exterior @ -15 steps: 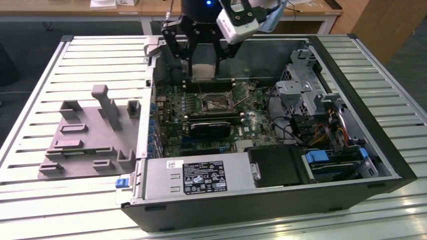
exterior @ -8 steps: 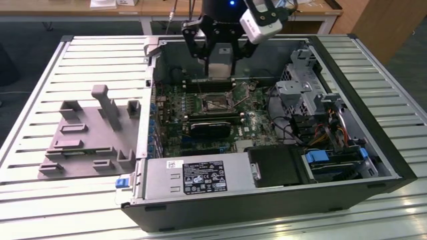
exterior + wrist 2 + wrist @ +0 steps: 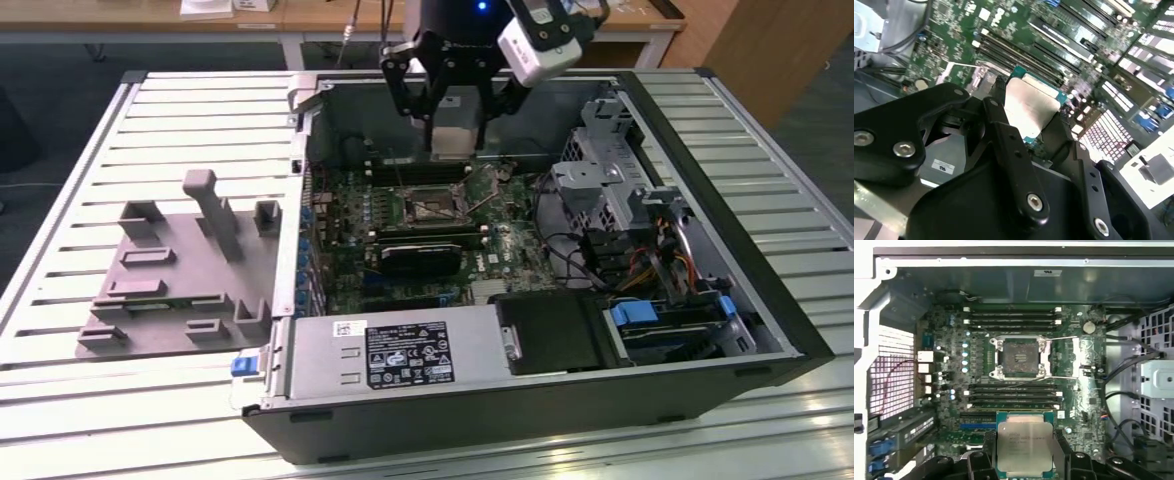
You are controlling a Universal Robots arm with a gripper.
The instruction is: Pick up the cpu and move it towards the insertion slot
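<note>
The arm is held above the open case in the exterior view, wrist pointed downward, with the black gripper (image 3: 451, 125) hanging below it. In both wrist views the black fingers (image 3: 1009, 145) are seen closed from two opposite sides on the cpu (image 3: 1024, 447), which is carried clear of the board.

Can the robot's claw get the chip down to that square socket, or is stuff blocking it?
Probably yes. The gripper holds the chip above the board, and the socket lies open with nothing over it.
</note>
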